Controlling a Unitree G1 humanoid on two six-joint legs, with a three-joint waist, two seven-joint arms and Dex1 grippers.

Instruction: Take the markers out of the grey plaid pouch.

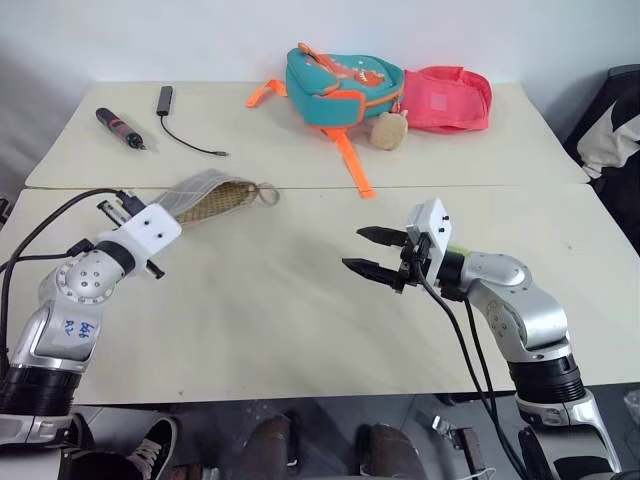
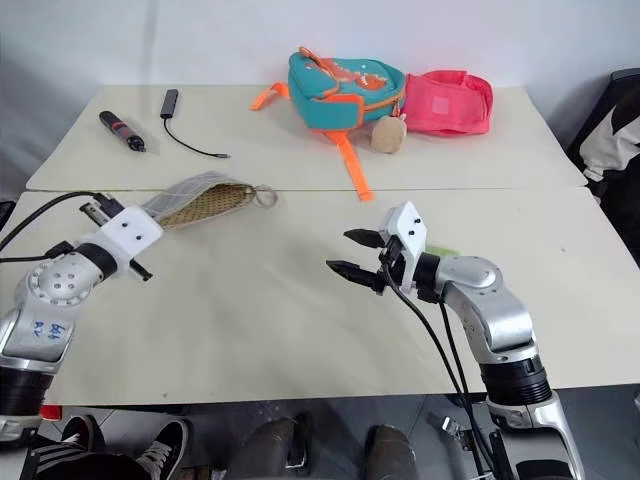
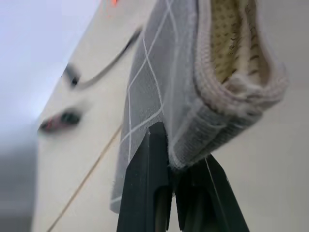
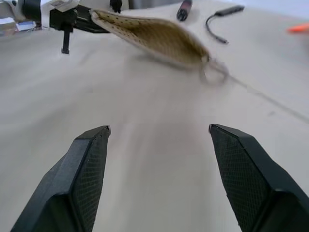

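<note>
The grey plaid pouch [image 1: 210, 198] hangs just above the table at the left, its mouth gaping so the tan speckled lining shows, with the ring pull at the far end. My left gripper [image 1: 172, 215] is shut on the pouch's near end; its black fingers [image 3: 149, 169] pinch the fabric edge in the left wrist view. At centre right my right gripper [image 1: 353, 248] stands open above the table with nothing between its fingers. It points toward the pouch [image 4: 154, 36]. A bit of a light green marker [image 1: 457, 248] lies on the table behind the right wrist, mostly hidden.
At the back of the far table lie a teal backpack [image 1: 335, 85] with orange straps, a pink bag [image 1: 450, 98] and a small tan plush [image 1: 390, 130]. A dark red-banded pen tool [image 1: 120, 128] and a black cable [image 1: 175, 120] lie back left. Shoes [image 1: 150, 445] show below the front edge.
</note>
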